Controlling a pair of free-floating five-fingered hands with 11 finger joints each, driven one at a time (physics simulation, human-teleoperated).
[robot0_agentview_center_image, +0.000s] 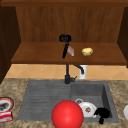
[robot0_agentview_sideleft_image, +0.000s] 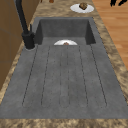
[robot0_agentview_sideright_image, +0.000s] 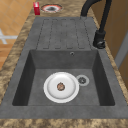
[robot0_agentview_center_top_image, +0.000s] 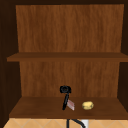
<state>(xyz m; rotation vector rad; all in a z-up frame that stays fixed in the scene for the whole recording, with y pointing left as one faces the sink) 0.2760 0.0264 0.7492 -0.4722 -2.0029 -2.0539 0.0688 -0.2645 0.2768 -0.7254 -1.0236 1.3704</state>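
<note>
Left hand (robot0_agentview_center_image: 65, 40) up at the shelf (robot0_agentview_center_image: 37, 53), by a small pink card. Right hand (robot0_agentview_center_image: 102, 113) hangs beside the plate (robot0_agentview_center_image: 87, 109); finger state unreadable.

Left hand (robot0_agentview_center_image: 65, 38) at shelf (robot0_agentview_center_image: 37, 53), by pink card (robot0_agentview_center_image: 70, 50); right hand (robot0_agentview_center_image: 102, 113) near plate (robot0_agentview_center_image: 87, 109).

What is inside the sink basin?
A white plate lies on the bottom of the sink basin, with a small brown item on its middle. Beside it is the drain. What lies under the plate is covered.
</note>
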